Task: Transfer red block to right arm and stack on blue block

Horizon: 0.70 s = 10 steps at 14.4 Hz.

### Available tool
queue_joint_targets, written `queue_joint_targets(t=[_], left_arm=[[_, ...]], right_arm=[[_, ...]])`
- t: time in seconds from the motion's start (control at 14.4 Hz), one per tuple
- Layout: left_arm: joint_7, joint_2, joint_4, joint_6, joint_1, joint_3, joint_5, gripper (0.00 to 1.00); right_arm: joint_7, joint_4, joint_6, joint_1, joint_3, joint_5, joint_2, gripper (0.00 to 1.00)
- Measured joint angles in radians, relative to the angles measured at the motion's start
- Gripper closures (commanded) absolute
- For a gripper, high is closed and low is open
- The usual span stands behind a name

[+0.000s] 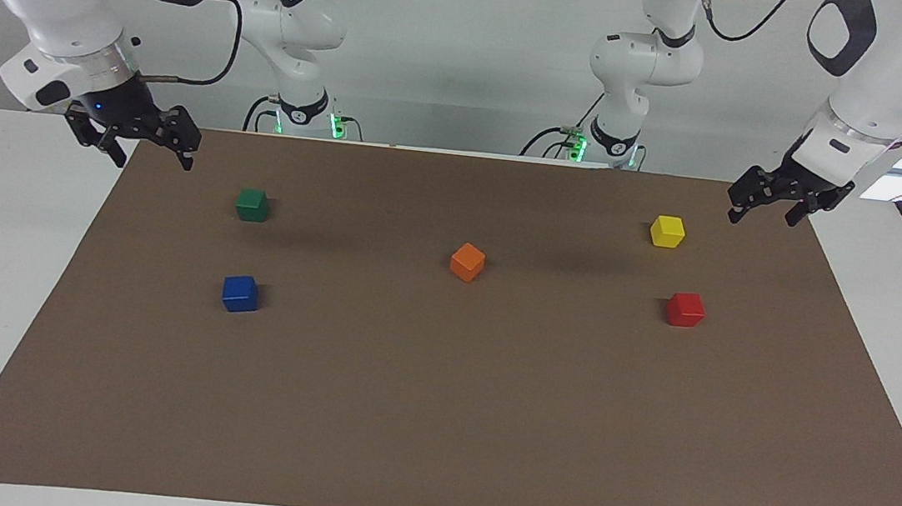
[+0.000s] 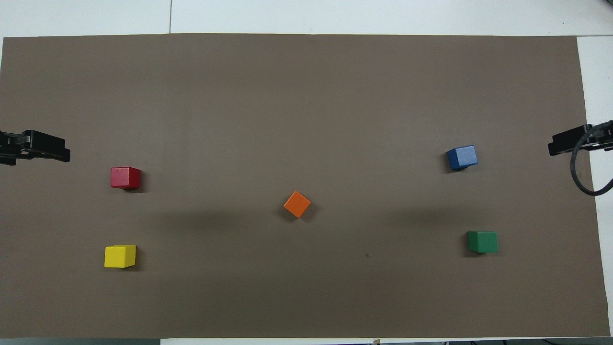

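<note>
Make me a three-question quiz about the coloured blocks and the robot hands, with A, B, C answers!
1. Which block sits nearer the robots than the red block?
A. yellow block
B. pink block
C. none

2. How many blocks lie on the brown mat?
A. three
B. five
C. eight

3. What does the left gripper hold?
A. the red block
B. the blue block
C. nothing

Answers: 1 A, the yellow block lies higher in the facing view. 2 B, red, yellow, orange, green, blue. 3 C, it hangs open over the mat's side.
</note>
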Motion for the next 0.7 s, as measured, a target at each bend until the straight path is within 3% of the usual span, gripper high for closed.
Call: queue_joint_targets(t=[0.7], left_arm=[[0.0, 0.0, -0.024, 0.001, 0.0, 0.004, 0.0, 0.0]], right_arm=[[0.0, 0.0, 0.0, 0.0, 0.0, 0.0, 0.0, 0.0]])
